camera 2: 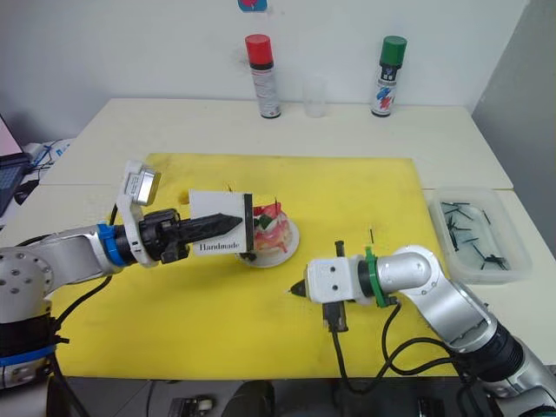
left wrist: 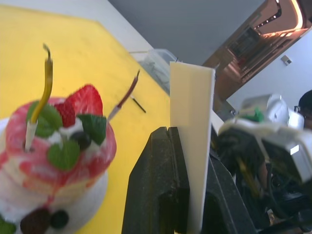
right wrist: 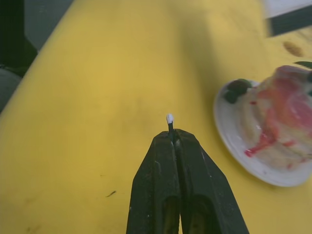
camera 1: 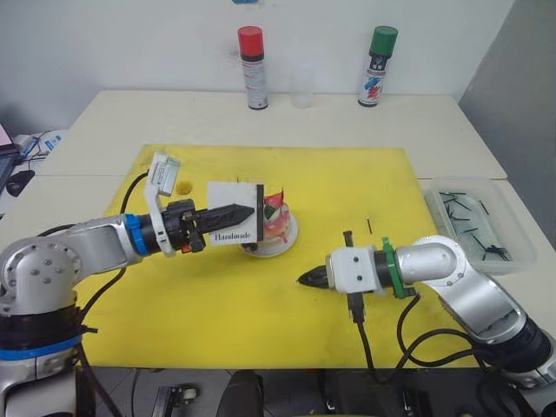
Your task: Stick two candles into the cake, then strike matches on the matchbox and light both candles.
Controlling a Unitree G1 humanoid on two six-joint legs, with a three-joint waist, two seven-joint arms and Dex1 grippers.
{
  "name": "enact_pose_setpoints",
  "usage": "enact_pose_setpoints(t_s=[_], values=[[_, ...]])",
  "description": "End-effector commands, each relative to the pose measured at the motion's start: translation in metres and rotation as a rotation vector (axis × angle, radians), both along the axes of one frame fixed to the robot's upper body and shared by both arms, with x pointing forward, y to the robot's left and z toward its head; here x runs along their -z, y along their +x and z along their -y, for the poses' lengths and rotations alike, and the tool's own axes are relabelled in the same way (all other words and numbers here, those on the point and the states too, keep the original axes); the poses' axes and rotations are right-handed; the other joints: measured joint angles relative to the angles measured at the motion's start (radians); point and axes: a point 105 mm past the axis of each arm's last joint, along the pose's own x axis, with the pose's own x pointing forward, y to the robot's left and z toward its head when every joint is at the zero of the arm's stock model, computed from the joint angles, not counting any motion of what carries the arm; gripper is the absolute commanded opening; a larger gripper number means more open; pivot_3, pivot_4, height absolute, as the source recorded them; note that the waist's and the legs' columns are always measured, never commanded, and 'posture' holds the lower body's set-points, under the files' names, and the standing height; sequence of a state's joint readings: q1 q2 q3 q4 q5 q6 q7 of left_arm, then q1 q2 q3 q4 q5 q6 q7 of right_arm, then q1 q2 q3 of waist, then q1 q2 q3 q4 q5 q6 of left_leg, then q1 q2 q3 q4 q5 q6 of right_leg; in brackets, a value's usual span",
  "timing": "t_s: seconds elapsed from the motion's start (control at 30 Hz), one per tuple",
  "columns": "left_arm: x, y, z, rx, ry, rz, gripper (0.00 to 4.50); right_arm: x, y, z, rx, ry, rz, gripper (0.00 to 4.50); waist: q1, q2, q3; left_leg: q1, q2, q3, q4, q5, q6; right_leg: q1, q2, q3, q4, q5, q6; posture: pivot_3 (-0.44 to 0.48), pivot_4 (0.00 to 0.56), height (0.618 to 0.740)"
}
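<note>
Already, both thin candles, yellowish-gold and reddish-brown, are planted in the pink-and-white strawberry cake. Beside the cake, the flat white matchbox is clamped by the left tool; a white-tipped black match is pinched in the right tool, near the cake. Striking and lighting remain.

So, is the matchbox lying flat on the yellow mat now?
No, the left gripper holds the matchbox upright above the mat, its jaws shut on it, beside the cake.
</note>
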State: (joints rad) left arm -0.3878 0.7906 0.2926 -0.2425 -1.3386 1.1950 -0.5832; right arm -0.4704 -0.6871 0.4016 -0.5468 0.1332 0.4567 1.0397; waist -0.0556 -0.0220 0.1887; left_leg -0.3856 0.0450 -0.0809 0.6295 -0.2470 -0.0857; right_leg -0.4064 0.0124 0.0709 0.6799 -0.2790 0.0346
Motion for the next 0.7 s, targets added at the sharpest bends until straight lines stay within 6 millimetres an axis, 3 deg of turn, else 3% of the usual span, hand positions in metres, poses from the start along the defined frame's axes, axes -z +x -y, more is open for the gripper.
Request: enact_pose_setpoints(t_s=[0.03,0.23,0.43,0.7], values=[[0.008,-0.010,0.007,0.015,0.036,0.029,0.00,-0.025,0.001,-0.001,0.049,0.092,-0.001,0.02,0.001,0.000,0.000,0.000,0.000,0.000,0.000,0.000,0.000,0.000,0.000,0.000,0.000,0.000,0.000,0.000,0.150,0.740],[0.027,-0.019,0.031,0.044,-0.018,-0.014,0.00,-0.028,-0.003,-0.006,0.096,0.142,-0.065,0.02,0.009,0.000,0.000,0.000,0.000,-0.001,0.000,0.000,0.000,0.000,0.000,0.000,0.000,0.000,0.000,0.000,0.150,0.740],[0.025,-0.014,0.036,0.061,-0.022,-0.020,0.00,-0.020,-0.001,-0.013,0.141,0.144,-0.069,0.02,0.008,0.000,0.000,0.000,0.000,0.000,0.000,0.000,0.000,0.000,0.000,0.000,0.001,0.000,0.000,0.000,0.150,0.740],[0.026,-0.015,0.036,0.074,-0.009,-0.022,0.00,-0.023,0.005,-0.018,0.160,0.160,-0.034,0.02,0.007,0.000,0.000,0.000,0.000,0.000,0.000,0.000,0.000,0.000,0.000,0.000,0.000,0.000,0.000,0.000,0.150,0.740]])
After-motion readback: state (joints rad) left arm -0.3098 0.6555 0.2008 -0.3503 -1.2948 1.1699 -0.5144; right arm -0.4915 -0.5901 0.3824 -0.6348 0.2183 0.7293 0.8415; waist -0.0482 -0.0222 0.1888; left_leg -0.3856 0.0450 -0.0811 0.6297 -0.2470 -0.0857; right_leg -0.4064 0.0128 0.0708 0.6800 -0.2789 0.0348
